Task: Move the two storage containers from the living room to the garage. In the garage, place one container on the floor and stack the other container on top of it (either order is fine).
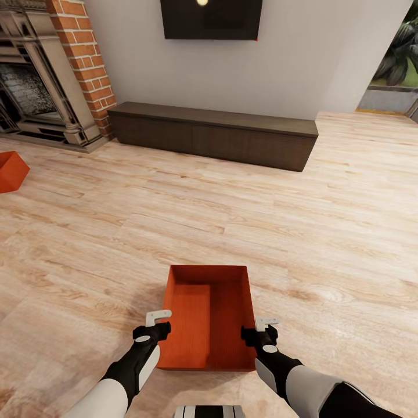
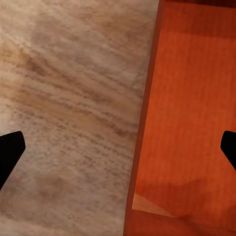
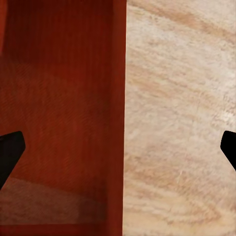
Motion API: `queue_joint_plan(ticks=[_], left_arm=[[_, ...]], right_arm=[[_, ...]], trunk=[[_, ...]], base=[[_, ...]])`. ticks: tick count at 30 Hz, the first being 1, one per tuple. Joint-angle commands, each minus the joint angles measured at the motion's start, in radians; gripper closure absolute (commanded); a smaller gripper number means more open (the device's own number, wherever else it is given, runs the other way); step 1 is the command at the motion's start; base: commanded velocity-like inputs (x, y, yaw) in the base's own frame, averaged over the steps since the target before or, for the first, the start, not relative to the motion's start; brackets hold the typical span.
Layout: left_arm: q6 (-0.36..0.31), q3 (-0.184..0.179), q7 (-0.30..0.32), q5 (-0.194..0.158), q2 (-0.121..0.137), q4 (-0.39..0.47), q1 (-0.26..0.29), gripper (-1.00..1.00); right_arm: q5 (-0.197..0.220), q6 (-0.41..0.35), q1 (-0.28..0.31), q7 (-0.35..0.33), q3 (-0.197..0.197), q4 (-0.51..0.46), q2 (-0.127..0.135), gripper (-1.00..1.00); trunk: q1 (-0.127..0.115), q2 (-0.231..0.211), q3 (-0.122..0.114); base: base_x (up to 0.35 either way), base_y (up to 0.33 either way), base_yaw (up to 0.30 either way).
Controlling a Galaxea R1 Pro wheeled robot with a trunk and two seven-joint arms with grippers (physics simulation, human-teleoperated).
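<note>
An orange-red storage container (image 1: 209, 316) with no lid sits on the light wood floor of the living room, right in front of me. My left gripper (image 1: 158, 332) is open over its left long wall (image 2: 142, 123), one finger outside and one inside. On the opposite side, my right gripper (image 1: 259, 335) straddles the right long wall (image 3: 119, 98) and is open too. Neither pair of fingertips (image 2: 10, 152) (image 3: 10, 150) touches the wall. A corner of the second storage container (image 1: 10, 170) shows at the far left edge, on the floor near the fireplace.
A long dark low cabinet (image 1: 215, 133) runs along the far wall under a black TV (image 1: 211, 18). A red brick fireplace (image 1: 69, 75) stands at the back left. At the back right is an opening with greenery (image 1: 397, 58). Wood floor (image 1: 261, 209) spreads between.
</note>
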State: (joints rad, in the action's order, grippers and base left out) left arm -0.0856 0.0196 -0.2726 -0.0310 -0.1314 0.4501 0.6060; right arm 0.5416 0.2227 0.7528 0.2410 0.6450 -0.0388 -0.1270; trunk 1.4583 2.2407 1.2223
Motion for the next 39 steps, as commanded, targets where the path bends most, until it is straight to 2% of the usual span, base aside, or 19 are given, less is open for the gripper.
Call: queue_joint_plan(ticks=[1, 5, 8, 12, 17, 39], left_arm=[[-0.005, 0.002, -0.002, -0.003, -0.001, 0.002, 0.0, -1.0], [-0.006, 0.0, -0.002, -0.001, -0.001, 0.002, 0.0, -1.0], [-0.007, -0.002, -0.001, 0.02, -0.001, 0.001, 0.0, -1.0], [-0.008, -0.008, 0.0, 0.105, -0.001, -0.002, 0.0, -1.0], [-0.006, -0.008, -0.001, 0.159, -0.002, -0.002, 0.0, -1.0], [-0.001, 0.006, -0.002, 0.153, -0.009, -0.011, 0.0, -1.0]], right_arm=[[0.009, 0.003, 0.0, 0.003, 0.009, 0.0, 0.0, -1.0], [0.009, 0.003, 0.0, 0.003, 0.009, 0.0, 0.0, -1.0], [0.009, 0.003, 0.0, 0.003, 0.009, 0.0, 0.0, -1.0], [0.009, 0.003, 0.0, 0.003, 0.009, 0.0, 0.0, -1.0], [0.009, 0.003, 0.0, 0.003, 0.009, 0.0, 0.0, -1.0], [0.009, 0.003, 0.0, 0.003, 0.009, 0.0, 0.0, -1.0]], trunk=[[0.0, 0.0, 0.001], [0.0, 0.0, 0.001], [0.0, 0.0, 0.001], [0.0, 0.0, 0.001], [0.0, 0.0, 0.001], [0.0, 0.0, 0.001]], base=[[0.0, 0.0, 0.0], [0.0, 0.0, 0.0], [0.0, 0.0, 0.0], [0.0, 0.0, 0.0], [0.0, 0.0, 0.0], [0.0, 0.0, 0.0]])
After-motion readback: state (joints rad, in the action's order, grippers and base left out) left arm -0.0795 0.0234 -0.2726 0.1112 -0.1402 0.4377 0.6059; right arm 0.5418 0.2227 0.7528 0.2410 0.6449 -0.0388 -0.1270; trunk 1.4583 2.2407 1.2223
